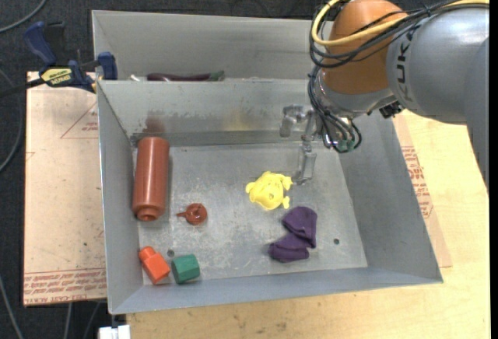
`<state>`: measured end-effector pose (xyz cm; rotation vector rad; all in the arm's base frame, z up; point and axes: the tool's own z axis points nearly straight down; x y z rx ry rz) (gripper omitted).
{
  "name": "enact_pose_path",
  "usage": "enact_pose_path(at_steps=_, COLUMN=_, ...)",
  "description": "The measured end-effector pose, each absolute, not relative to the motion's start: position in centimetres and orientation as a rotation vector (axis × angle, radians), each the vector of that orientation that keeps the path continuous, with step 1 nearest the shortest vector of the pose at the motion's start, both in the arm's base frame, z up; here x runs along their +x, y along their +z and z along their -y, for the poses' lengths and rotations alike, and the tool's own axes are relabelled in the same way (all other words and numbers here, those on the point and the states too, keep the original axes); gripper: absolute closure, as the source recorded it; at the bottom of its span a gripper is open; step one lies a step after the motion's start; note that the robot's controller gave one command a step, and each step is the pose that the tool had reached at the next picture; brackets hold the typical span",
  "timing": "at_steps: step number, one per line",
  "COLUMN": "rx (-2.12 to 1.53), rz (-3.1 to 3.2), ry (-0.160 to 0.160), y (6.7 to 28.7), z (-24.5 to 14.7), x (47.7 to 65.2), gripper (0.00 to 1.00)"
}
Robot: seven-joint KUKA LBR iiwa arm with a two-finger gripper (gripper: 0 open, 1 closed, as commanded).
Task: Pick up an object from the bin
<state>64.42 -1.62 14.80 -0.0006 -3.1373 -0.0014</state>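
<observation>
My gripper (302,171) hangs over the bin's middle right, with one metal finger reaching down to just right of a crumpled yellow toy (267,190). Nothing shows between the fingers. Below the yellow toy lies a floppy purple piece (296,234) on the bin floor, apart from the gripper.
A tall reddish-brown cylinder (151,176) lies along the left wall. Beside its lower end sits a small brown ring-shaped piece (194,214). An orange block (154,264) and a green block (185,268) rest in the front left corner. The arm with its orange cover enters from the upper right.
</observation>
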Motion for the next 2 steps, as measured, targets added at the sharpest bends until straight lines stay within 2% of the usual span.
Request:
enact_pose_path(at_steps=1, rx=0.0, rz=3.143, ry=-0.001, y=15.3, z=1.6, x=64.5, gripper=0.0)
enact_pose_path(at_steps=2, rx=0.068, rz=3.14, ry=-0.002, y=13.0, z=-0.2, x=63.0, gripper=0.0)
